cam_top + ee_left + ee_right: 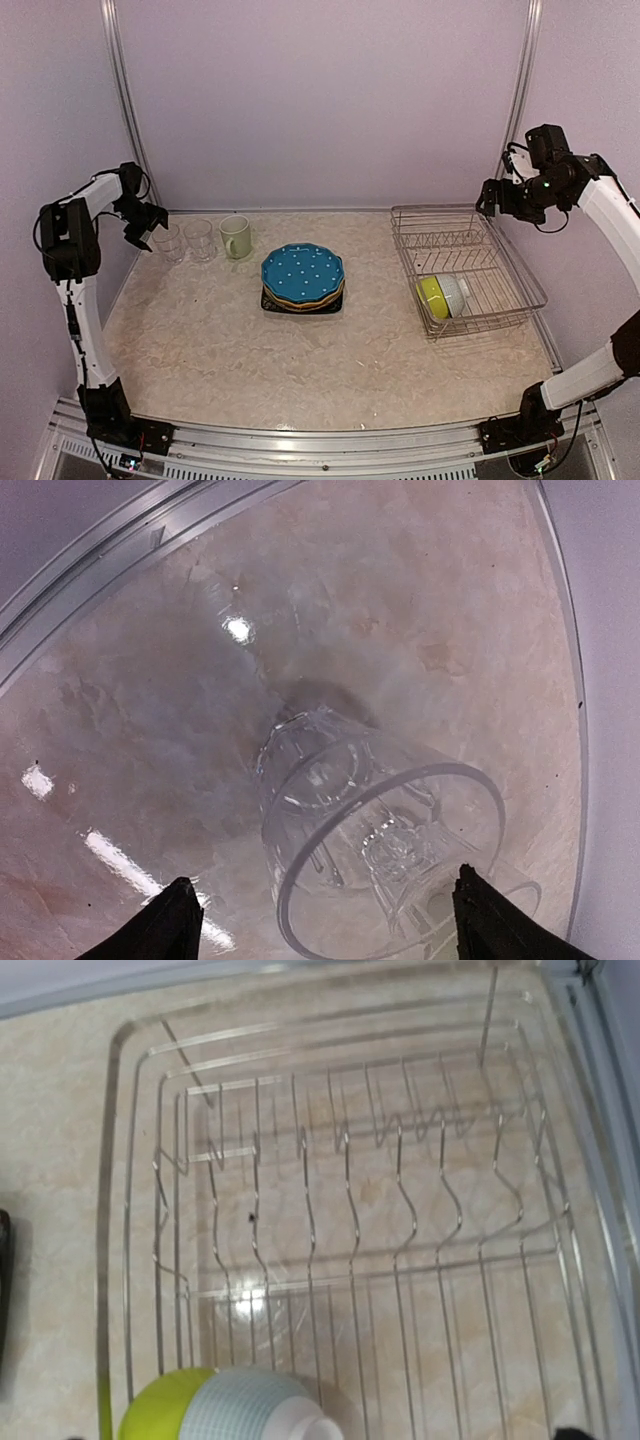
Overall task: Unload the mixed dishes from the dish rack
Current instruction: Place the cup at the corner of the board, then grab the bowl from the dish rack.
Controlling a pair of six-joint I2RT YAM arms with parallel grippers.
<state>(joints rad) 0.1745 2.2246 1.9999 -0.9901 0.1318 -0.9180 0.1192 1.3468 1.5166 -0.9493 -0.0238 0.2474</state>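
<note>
Two bowls (441,296), one lime and one white, pressed together, are all I can see in the rack (440,208). They lie tipped on their side in its near left corner, against the low wall. Everything else sits left of the rack on the surface: the plates (303,277) stacked near it, the mug (237,237) and glasses (200,240) well beyond. My left claw (322,922) is out there too, released, its fingers spread wide around one upright glass (380,830); I cannot tell whether a finger brushes the rim. It is well apart from the rack, so I judge the bowls belong to the right arm. The right claw (488,200) hangs above the rack's far right corner, released and empty, looking down on the prongs. From it the bowls lie diagonally across the rack, toward the near left, and its wrist view catches them only at the bottom edge. Their long axis runs along the rack's near wall, lime end toward the left wall, white foot toward the middle. I would come down from above and pinch across that axis.
</note>
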